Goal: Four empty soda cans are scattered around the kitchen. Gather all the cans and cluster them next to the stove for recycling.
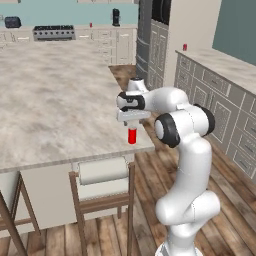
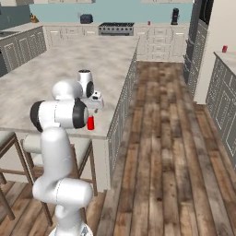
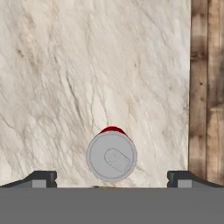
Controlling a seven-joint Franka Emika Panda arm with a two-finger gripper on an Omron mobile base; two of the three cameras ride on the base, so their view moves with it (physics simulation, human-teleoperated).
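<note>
A red soda can [image 1: 132, 136] [image 2: 91, 123] stands upright on the beige marbled island counter [image 1: 55, 105], close to its front right corner. My gripper [image 1: 132, 126] [image 3: 111, 179] hangs straight above it, open, with the fingertips [image 3: 42, 178] spread wide to either side of the can's grey top [image 3: 111, 156] and not touching it. The stove [image 1: 53, 33] [image 2: 116, 28] is at the far back wall, with a second red can [image 1: 90, 24] [image 2: 149, 22] on the counter to its right. A third red can [image 1: 185, 47] [image 2: 224, 49] stands on the right-hand counter. The purple can is out of view.
Wooden bar stools [image 1: 103, 180] stand under the island's front edge. The island's right edge drops to a plank-floor aisle [image 2: 161, 138] that runs to the back cabinets. A dark coffee machine [image 1: 116, 17] and a toaster [image 1: 12, 22] stand on the back counter.
</note>
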